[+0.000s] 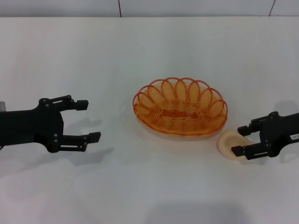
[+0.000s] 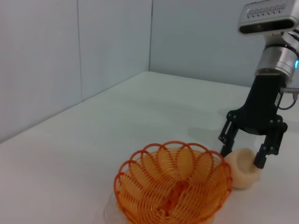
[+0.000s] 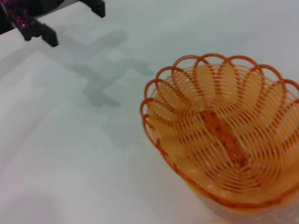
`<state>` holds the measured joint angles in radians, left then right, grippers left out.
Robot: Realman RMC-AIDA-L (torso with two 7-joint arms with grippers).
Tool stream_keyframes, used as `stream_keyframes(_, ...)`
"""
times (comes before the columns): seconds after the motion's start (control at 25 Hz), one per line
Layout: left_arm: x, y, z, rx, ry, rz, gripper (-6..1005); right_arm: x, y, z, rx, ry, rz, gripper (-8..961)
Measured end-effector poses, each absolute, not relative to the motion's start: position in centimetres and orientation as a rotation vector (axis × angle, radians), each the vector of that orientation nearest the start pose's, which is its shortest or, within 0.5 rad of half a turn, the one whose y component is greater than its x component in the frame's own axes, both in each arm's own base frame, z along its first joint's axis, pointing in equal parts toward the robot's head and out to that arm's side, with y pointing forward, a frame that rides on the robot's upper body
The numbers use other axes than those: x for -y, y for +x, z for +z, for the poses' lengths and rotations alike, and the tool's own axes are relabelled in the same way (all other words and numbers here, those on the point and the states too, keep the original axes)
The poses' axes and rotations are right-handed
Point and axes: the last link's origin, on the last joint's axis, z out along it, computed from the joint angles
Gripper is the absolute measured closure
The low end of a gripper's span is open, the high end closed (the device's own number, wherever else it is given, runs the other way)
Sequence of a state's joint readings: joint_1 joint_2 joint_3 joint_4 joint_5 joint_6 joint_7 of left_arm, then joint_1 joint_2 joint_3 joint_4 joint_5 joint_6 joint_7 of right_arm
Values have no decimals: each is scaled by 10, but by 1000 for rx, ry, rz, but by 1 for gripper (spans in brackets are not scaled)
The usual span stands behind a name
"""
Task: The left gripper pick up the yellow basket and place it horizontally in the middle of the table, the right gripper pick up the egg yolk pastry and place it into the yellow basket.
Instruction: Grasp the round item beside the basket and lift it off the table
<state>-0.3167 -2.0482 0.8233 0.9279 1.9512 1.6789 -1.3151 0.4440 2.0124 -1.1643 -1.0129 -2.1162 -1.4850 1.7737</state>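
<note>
White table [image 1: 149,196], grey wall; right claw [image 1: 239,139] spread around egg yolk pastry [image 1: 227,144]; left claw [image 1: 88,121] spread.

Lab-like test bench: bare white table [image 1: 149,186], plain panelled walls [image 2: 70,60].

Yellow basket [image 1: 180,108] mid-table [image 1: 140,186] — egg yolk pastry [image 1: 227,145] between open right gripper [image 1: 240,139] fingers [image 1: 244,129].

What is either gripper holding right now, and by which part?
The left gripper holds nothing, open beside the yellow basket. The right gripper straddles the egg yolk pastry, fingers on either side; the grip is not closed.
</note>
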Motion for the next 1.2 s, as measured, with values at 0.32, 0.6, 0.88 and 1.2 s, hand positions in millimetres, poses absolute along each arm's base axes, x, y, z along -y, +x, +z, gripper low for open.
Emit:
stream_keyframes(0.32,-286,-288,40,393,-2773,-539,105,-324,255,1,-571,-2939,80,372)
stream_keyframes(0.6,-286,-288,40,386,-2772,-539,105,-324,254,1,-571,-2933,87,687)
stream_keyframes(0.88,-286,-289,40,384,-2768,-536,104,-327,255,4,-571,-2910,97,900)
stream_keyframes(1.2,-286,-289,40,374,-2766,-533,104,-332,250,43,-545,-2874,184,914)
